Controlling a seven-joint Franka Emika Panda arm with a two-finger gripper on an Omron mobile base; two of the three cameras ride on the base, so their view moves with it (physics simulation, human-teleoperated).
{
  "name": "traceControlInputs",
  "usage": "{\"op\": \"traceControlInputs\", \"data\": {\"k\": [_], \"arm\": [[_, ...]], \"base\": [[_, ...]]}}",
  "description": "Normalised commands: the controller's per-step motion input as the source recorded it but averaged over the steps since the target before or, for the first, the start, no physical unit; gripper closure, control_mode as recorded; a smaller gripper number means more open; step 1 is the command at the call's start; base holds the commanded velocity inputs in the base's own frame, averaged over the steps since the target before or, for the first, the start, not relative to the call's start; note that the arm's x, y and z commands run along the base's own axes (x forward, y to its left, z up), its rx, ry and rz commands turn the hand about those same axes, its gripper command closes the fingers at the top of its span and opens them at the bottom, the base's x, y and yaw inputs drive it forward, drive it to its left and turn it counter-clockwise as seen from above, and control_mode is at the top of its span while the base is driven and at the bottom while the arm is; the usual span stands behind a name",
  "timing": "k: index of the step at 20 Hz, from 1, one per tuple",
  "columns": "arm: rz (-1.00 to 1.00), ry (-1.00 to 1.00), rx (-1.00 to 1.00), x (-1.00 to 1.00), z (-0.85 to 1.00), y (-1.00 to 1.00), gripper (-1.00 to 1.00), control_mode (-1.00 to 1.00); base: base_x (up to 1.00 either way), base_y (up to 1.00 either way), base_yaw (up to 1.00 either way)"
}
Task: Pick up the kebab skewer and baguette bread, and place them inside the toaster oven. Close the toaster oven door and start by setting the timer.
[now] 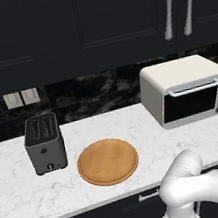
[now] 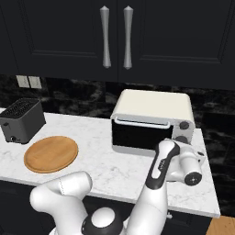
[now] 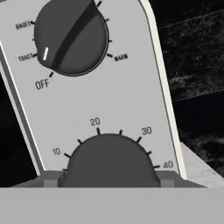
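We are positioning the gripper (image 3: 109, 180) at the timer knob (image 3: 109, 162) on the toaster oven (image 2: 151, 108), which is standing near the counter's (image 2: 114, 172) right back edge. The knob is lying directly ahead, between the fingertips (image 3: 50, 180), which are flanking it half-spread; we cannot tell whether they are touching. The toaster oven door (image 2: 137, 134) is closed.

- We see a glossy white arm (image 2: 62, 195) of rounded segments.
- We note dark grey joint bands and a dark round cap.
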Motion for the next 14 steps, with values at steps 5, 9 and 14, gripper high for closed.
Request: {"op": "traceControlInputs", "data": {"k": [5, 9, 14], "arm": [[-0.02, 0.0, 0.29, -0.01, 0.0, -0.1, 1.0, -1.0], [-0.03, 0.0, 0.29, 0.0, 0.0, -0.06, 1.0, -1.0], [-0.02, 0.0, 0.3, 0.0, 0.0, -0.1, 1.0, -1.0]], "base": [[0.0, 0.0, 0.0], [0.0, 0.0, 0.0], [0.0, 0.0, 0.0]]}}
